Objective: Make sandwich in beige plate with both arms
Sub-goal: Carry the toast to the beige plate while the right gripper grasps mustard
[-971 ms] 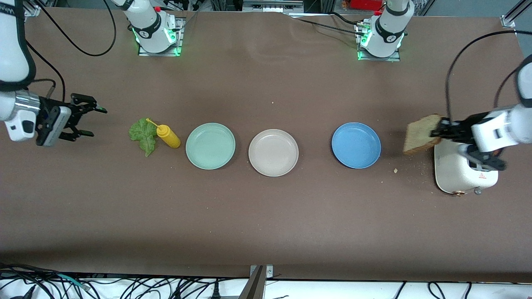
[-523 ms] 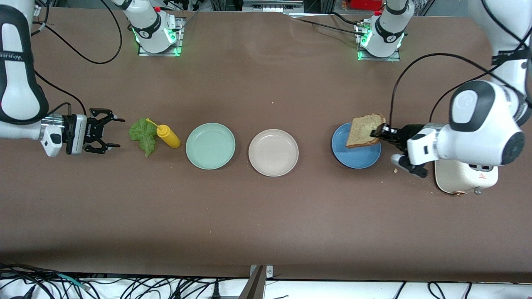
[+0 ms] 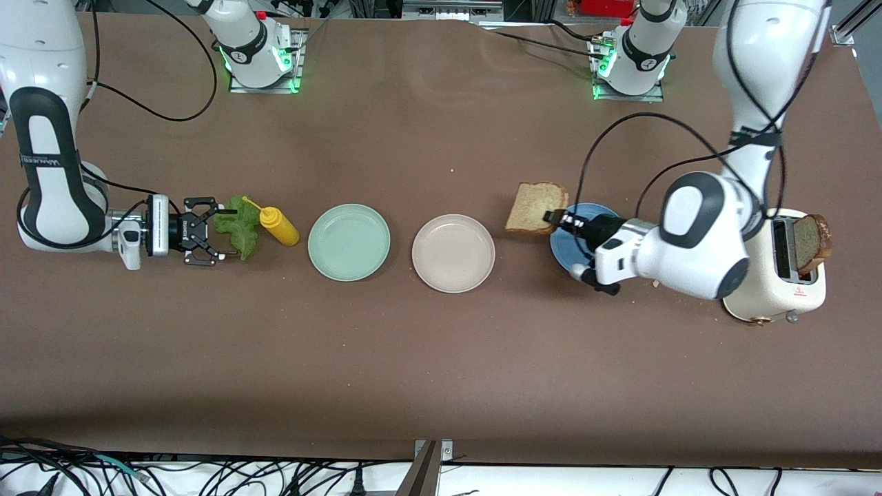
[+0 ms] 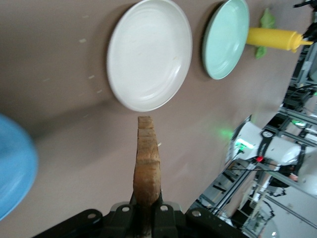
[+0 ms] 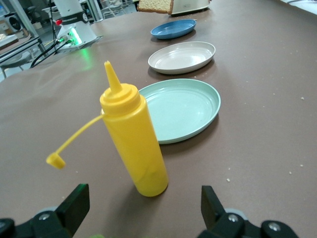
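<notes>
Brown-crusted bread slice (image 3: pixel 535 207) clamped in left tool (image 3: pixel 555 218); right tool (image 3: pixel 215 239) spread around lettuce (image 3: pixel 236 224).

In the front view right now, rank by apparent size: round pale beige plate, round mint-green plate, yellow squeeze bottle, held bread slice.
1-2. Round pale beige plate and round mint-green plate: look alike, unranked.
3. Held bread slice, raised toward the camera, so unsure.
4. Yellow squeeze bottle.
</notes>
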{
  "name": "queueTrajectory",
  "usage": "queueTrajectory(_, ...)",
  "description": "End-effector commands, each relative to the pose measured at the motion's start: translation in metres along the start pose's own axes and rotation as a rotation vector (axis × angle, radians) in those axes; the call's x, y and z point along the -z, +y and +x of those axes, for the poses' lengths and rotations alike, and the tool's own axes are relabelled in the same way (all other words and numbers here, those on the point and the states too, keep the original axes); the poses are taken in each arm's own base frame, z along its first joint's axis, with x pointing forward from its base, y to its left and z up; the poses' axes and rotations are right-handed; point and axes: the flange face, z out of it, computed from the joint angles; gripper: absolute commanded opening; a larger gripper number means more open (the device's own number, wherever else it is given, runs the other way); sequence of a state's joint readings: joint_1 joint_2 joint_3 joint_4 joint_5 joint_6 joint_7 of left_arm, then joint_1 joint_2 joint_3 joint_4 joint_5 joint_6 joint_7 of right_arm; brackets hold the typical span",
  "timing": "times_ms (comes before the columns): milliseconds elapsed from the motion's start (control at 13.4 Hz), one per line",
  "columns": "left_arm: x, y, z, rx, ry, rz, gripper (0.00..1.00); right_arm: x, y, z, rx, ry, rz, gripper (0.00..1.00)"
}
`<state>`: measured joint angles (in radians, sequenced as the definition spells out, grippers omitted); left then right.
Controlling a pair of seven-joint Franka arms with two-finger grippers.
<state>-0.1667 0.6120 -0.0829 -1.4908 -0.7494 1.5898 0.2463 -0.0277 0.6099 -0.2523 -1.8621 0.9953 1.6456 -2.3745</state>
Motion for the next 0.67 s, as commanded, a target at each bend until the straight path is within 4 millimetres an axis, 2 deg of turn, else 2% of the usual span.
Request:
queueTrajectory(0,-0.013,0.023,0.027,0.002,0.06,-0.103,0.0,-0.012,0.005,-0.006,0.085,0.06,0.024,1.0)
queueTrajectory(75,-0.034,0.034,0.033,-0.008,0.061,-0.091,0.0,-0.024,0.005,-0.01,0.094,0.098,0.04,1.0)
queueTrajectory(299,-0.075,0.04,0.056,-0.005,0.135,-0.057,0.0,-0.056,0.01,-0.016,0.171,0.16,0.039,1.0)
queueTrajectory(374,-0.092,0.044,0.065,0.021,0.182,-0.074,0.0,-0.057,0.011,-0.015,0.18,0.176,0.024,1.0)
queueTrajectory(448,-0.103,0.047,0.071,0.033,0.209,-0.08,0.0,-0.058,0.012,-0.015,0.181,0.178,0.023,1.0)
queueTrajectory(598,-0.115,0.04,0.079,0.047,0.242,-0.066,0.0,-0.075,0.014,-0.007,0.181,0.217,0.022,1.0)
